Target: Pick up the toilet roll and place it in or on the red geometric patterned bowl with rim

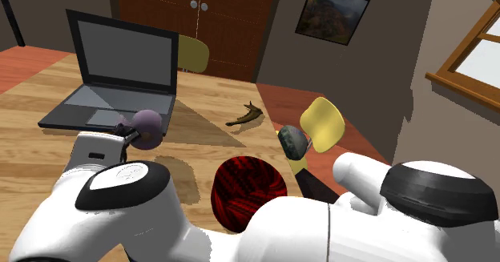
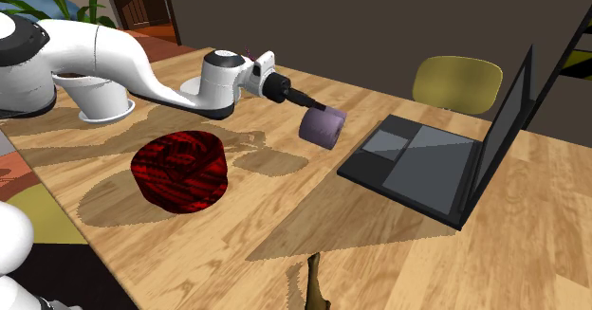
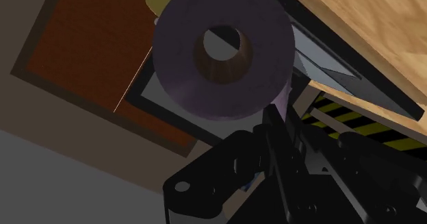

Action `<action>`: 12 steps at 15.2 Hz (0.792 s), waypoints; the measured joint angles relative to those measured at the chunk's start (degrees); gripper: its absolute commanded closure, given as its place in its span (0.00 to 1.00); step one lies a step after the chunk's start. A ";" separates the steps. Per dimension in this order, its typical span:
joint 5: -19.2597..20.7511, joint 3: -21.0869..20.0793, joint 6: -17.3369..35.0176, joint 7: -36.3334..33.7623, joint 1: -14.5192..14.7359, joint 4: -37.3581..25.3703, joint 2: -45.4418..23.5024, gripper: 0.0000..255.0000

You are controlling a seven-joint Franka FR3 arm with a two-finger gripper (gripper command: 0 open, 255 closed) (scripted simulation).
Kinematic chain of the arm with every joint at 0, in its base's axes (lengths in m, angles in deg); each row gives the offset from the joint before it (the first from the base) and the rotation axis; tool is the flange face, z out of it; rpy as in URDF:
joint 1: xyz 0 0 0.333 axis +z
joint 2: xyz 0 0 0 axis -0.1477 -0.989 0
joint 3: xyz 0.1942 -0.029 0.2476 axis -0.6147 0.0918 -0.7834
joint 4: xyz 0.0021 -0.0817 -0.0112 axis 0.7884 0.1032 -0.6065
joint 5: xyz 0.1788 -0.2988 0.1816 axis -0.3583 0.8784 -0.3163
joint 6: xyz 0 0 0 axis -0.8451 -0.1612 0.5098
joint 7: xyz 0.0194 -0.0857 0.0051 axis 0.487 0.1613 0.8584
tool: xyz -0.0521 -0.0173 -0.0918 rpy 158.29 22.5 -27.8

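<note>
The toilet roll [image 1: 148, 124] [image 2: 323, 127] [image 3: 219, 48] is drawn purple-grey with a brown core. It is held up off the table just in front of the open laptop. My black gripper [image 1: 131, 131] [image 2: 315, 108] [image 3: 272, 112] is shut on the roll's wall, reaching in from the side away from the laptop. The red and black patterned bowl [image 1: 240, 204] [image 2: 180, 192] stands on the wooden table, in front of my forearm in the second exterior view and close to my stand.
The dark laptop [image 1: 112, 80] [image 2: 427, 161] sits open just beyond the roll. A dark banana-shaped thing [image 1: 246, 116] [image 2: 314, 284] lies further along the table. Yellow chairs [image 1: 323, 124] [image 2: 458, 81] stand at the table's edges. A small green-grey object [image 1: 293, 142] rests near the bowl.
</note>
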 measured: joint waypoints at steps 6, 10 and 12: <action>0.63 1.83 -1.02 2.38 0.80 -0.57 -2.19 1.00; 1.03 3.03 -1.80 4.03 1.31 -1.14 -3.61 1.00; 1.24 3.66 -2.18 4.80 1.66 -1.31 -4.33 1.00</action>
